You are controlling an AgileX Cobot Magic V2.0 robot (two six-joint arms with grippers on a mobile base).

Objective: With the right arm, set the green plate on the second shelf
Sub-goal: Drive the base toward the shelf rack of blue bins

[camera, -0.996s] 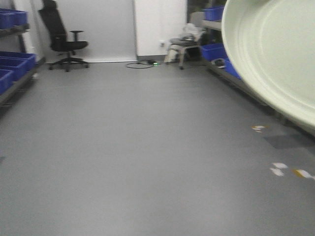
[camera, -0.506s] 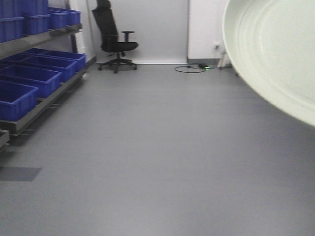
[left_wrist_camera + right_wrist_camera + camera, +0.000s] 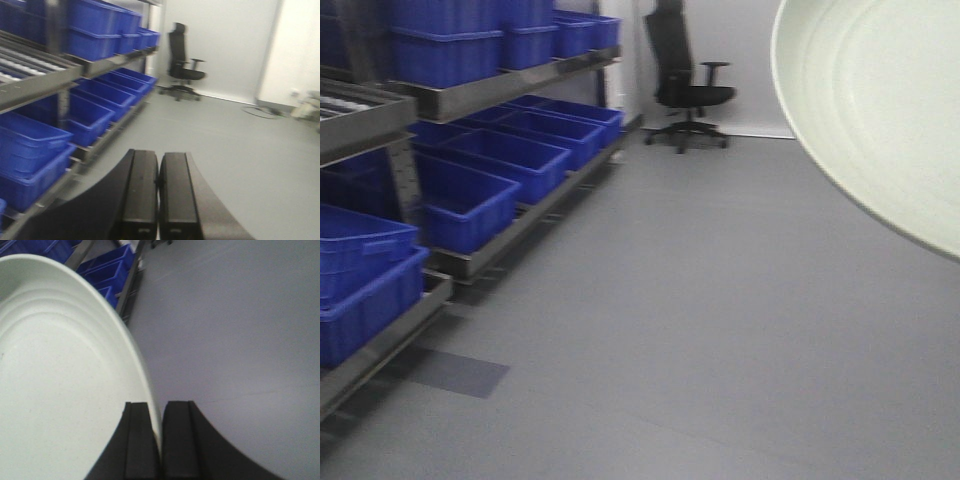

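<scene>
The green plate (image 3: 60,390) is not on any shelf yet. It hangs in the air, filling the upper right of the front view and the left half of the right wrist view. The right end effector (image 3: 161,440) is clamped on its rim: the thin pale edge runs down into the narrow slot between the two black fingers. Pinching the rim is probably the only workable hold on such a shallow, flat thing, and it leaves the underside free to slide onto a shelf surface. In the front view the plate looks steeply tilted, with its ringed face towards the camera.

The left end effector (image 3: 159,200) has its fingers pressed together with nothing between them. It sits low in the left wrist view, likely kept out of the way because the task belongs to the other arm.

The metal rack (image 3: 480,95) runs along the left of the front view, its tiers packed with blue bins (image 3: 470,195). A bare roller tier shows at the upper left of the left wrist view. The plate is well apart from the rack, with open grey floor (image 3: 720,330) between them. An office chair (image 3: 690,85) stands by the far wall. The task looks to be in its carrying stage. Which tier counts as the second cannot be told from here.
</scene>
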